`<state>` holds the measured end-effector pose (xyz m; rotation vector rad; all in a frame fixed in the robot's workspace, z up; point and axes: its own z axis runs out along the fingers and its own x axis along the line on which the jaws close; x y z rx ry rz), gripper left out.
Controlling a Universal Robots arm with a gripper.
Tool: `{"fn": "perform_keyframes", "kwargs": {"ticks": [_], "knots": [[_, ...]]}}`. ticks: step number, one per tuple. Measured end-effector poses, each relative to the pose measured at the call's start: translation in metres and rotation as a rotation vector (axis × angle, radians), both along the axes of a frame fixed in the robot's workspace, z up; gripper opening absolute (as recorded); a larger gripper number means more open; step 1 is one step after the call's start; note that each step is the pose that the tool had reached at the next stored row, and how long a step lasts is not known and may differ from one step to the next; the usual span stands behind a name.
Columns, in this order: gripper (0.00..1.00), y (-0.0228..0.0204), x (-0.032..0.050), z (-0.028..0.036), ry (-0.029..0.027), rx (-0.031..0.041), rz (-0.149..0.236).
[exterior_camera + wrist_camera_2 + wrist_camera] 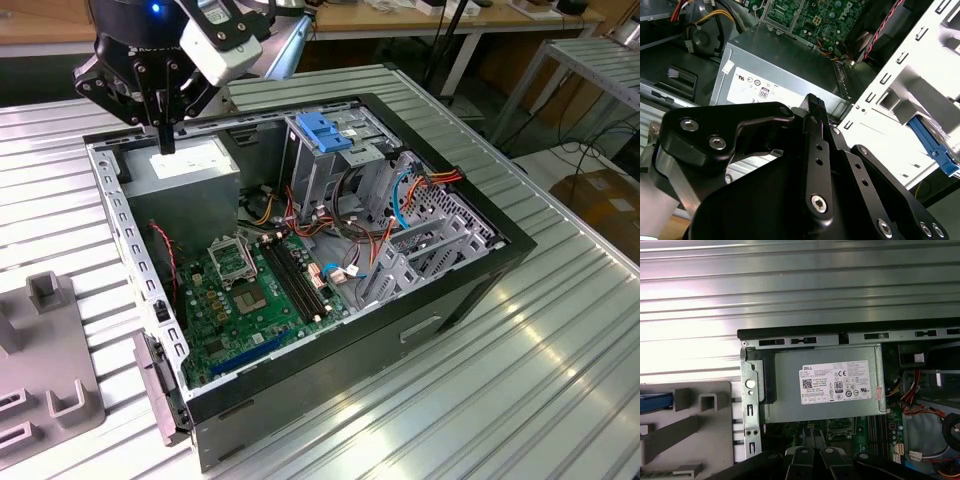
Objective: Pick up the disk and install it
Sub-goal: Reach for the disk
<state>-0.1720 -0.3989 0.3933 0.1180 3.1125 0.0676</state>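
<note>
Exterior view: my gripper (166, 146), closed on nothing, is hovering over the power supply (192, 170), probably risking striking it if lowered.

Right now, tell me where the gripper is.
The gripper hangs at the exterior view's upper left, just above the grey power supply inside the open computer case.

The gripper (165, 145) is black, the motherboard (250, 300) green, the power supply (190, 190) grey with a white label (836, 382), the latch (322, 132) blue.
</note>
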Motion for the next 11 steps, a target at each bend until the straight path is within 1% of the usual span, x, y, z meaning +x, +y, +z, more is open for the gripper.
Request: {"fn": "perform_keyframes", "kwargs": {"ticks": [11], "knots": [[0.1,0.0,-0.0049,0.0,0.0,0.0,0.0]]}}
